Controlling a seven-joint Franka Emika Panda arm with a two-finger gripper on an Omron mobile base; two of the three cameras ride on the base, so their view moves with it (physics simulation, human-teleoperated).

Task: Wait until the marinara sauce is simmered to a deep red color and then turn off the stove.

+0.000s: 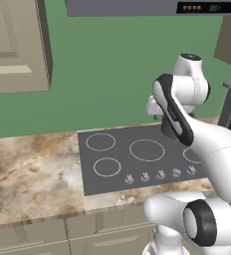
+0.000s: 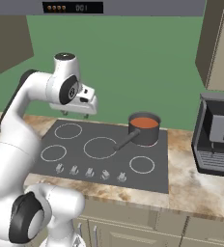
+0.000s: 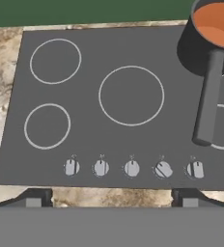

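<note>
The marinara sauce (image 2: 144,122) is an orange-red round surface inside a small dark grey pot (image 2: 145,131) on the back right burner of the stove (image 2: 104,149). In the hand view the sauce (image 3: 218,21) sits at the top right, and the pot's handle (image 3: 207,99) points toward the knob row. Of the five silver knobs, the fourth from the left (image 3: 163,169) is turned to a slant; the others point straight. My gripper (image 3: 111,198) hangs open above the stove's left half, well clear of the pot, with nothing between its fingers.
A brown speckled counter (image 1: 33,174) surrounds the stove (image 1: 137,157). A dark coffee machine (image 2: 217,135) stands on the counter to the right. Wall cabinets (image 1: 15,45) hang at the upper left, and a hood panel (image 2: 73,7) runs overhead.
</note>
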